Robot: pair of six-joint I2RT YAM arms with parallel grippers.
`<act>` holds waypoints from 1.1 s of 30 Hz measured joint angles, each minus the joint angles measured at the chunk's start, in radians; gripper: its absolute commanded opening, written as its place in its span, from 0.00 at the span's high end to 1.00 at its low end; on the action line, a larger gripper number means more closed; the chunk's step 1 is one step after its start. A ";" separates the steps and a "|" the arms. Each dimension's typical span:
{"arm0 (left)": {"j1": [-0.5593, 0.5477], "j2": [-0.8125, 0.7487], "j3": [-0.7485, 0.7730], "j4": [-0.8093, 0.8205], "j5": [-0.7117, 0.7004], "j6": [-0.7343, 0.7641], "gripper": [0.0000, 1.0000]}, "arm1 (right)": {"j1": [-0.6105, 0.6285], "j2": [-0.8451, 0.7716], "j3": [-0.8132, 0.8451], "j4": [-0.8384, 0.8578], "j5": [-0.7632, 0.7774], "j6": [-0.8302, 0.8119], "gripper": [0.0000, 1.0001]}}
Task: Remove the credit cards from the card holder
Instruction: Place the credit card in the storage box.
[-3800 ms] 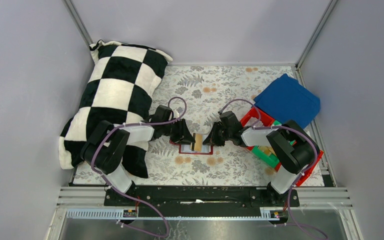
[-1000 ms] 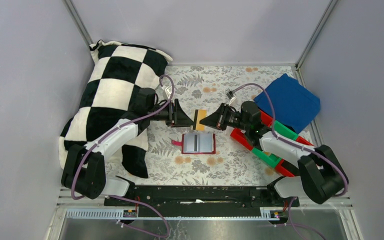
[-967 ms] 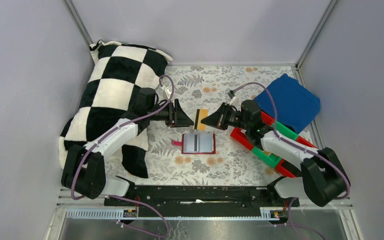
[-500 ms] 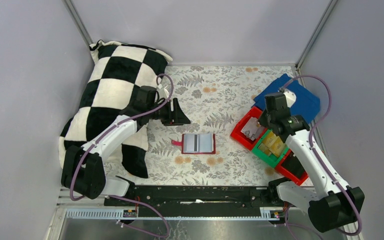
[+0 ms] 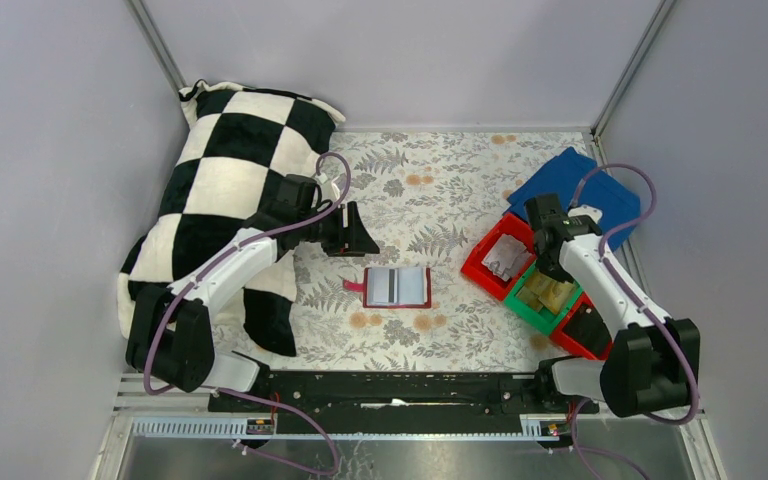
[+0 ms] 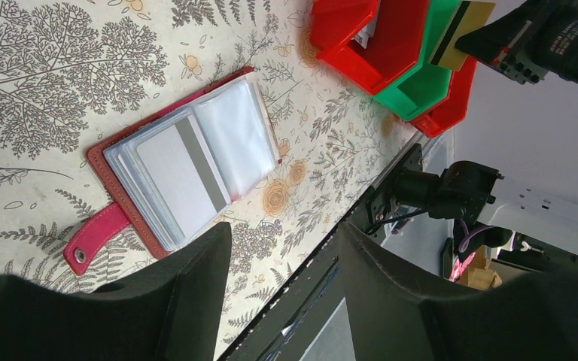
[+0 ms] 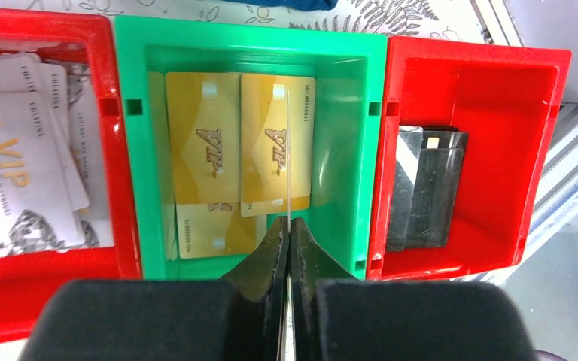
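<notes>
a lab test booth: plain grey walls (image 5: 410, 60), aluminium frame rails (image 5: 160, 400).

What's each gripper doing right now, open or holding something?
Left gripper: open, holding nothing.
Right gripper: shut on a gold card, above the green bin.

Card holder (image 5: 397, 287) ctr table (image 5: 440, 180), bins (image 5: 526, 312) to rt.

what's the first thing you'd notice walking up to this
A big black-and-white checkered pillow fills the left side, and the red card holder lies open mid-table with a striped grey card showing. At right, the right end effector pinches a gold card edge-on over the green bin of gold cards.
</notes>
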 measured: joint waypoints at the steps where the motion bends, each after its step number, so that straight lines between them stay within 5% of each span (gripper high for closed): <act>1: 0.000 0.000 0.000 0.000 0.001 0.001 0.41 | -0.007 0.015 -0.003 0.003 0.003 -0.005 1.00; 9: 0.000 0.000 -0.002 -0.001 0.003 0.004 0.41 | -0.039 0.135 -0.006 0.043 0.023 -0.043 0.94; 12: 0.000 0.000 -0.010 0.000 0.008 0.005 0.41 | -0.047 0.155 -0.011 0.058 0.020 -0.052 0.79; 14: 0.000 0.000 -0.019 0.001 0.013 0.005 0.41 | -0.052 0.165 -0.013 0.069 0.016 -0.061 0.53; 18: 0.000 0.000 -0.032 0.000 0.014 0.005 0.41 | -0.060 0.183 -0.014 0.084 -0.001 -0.079 0.38; 27: 0.000 -0.002 -0.056 0.001 -0.025 -0.002 0.41 | -0.062 0.024 0.005 0.097 -0.118 -0.147 0.34; 33: -0.071 -0.002 -0.058 -0.035 -0.232 0.005 0.41 | -0.011 -0.182 0.013 0.248 -0.375 -0.195 0.30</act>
